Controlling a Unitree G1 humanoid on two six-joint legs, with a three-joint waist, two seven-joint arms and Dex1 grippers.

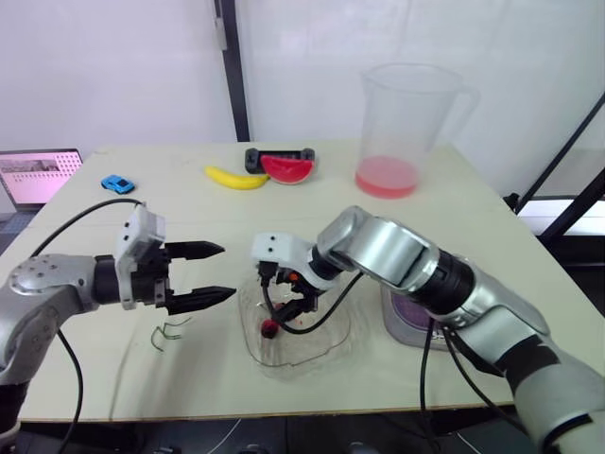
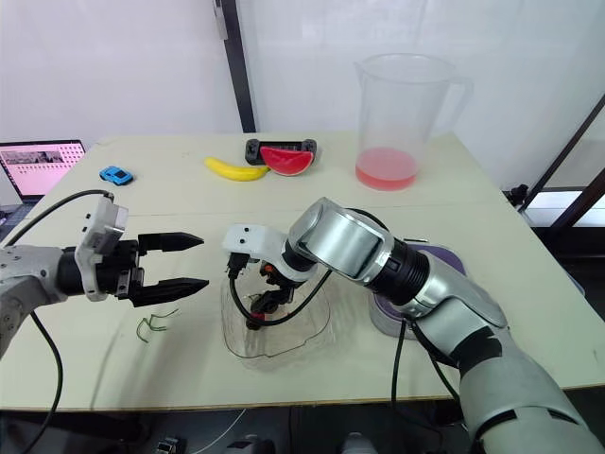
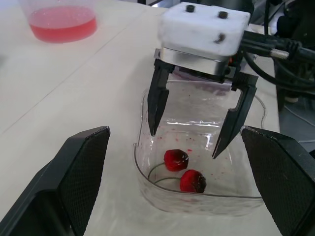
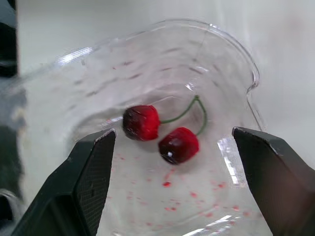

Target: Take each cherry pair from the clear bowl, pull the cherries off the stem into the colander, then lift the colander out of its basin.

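The robot's right gripper [image 3: 184, 143] is hanging with its jaws spread wide and holding nothing, directly over a shallow clear plastic bowl [image 2: 284, 346] near the front edge of the cream tabletop [image 1: 473, 203]. 1 pair of dark red cherries joined by a green stem [image 4: 177, 144] is lying on the bowl's floor, squarely between the 2 black fingertips, which appear lined up for a straight drop onto the fruit. The left gripper [image 1: 226, 271], likewise spread and empty, is hovering just beside the bowl's left rim and pointing at it, seemingly placed to take the other end of the pair for the pull. Bare green stems [image 1: 167, 331] are lying on the table beneath it. The purple colander [image 1: 411, 310] is sitting in its grey basin [image 2: 381, 322] just right of the bowl, largely hidden behind the right forearm. The bowl's raised wall is leaving the fingers little sideways room, so the way in and out is looking vertical. The stretch of table on the bowl's left side is giving both arms room to work.
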